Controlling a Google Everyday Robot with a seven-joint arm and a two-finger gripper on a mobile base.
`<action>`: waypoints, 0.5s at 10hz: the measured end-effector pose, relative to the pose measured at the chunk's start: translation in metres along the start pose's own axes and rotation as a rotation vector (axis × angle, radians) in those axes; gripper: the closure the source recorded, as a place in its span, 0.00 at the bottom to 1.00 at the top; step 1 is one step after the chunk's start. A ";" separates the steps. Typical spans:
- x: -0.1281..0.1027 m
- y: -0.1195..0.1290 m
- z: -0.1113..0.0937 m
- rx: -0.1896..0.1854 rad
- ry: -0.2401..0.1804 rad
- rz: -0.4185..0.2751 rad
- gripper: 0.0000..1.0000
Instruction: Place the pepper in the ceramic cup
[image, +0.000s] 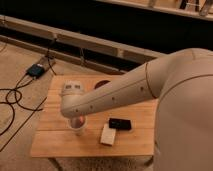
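Wooden desk (135, 137) on a floor strewn with cables (15, 97); the arm (120, 92) reaches across so the end effector (76, 116) hangs right over the ceramic cup (77, 130), apparently lined up for the drop. End effector closed. The pepper (78, 121) shows as a reddish patch at the cup's mouth; long axis and pointing unclear

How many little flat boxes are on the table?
2. A white box lies near the front edge, and a black box is just behind it to the right. The arm may hide more. The hand is at the white cup, left of them.
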 end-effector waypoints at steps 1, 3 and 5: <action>0.002 0.001 -0.007 -0.005 0.016 -0.006 1.00; 0.005 0.003 -0.023 -0.024 0.049 -0.023 1.00; 0.005 0.000 -0.040 -0.029 0.084 -0.062 1.00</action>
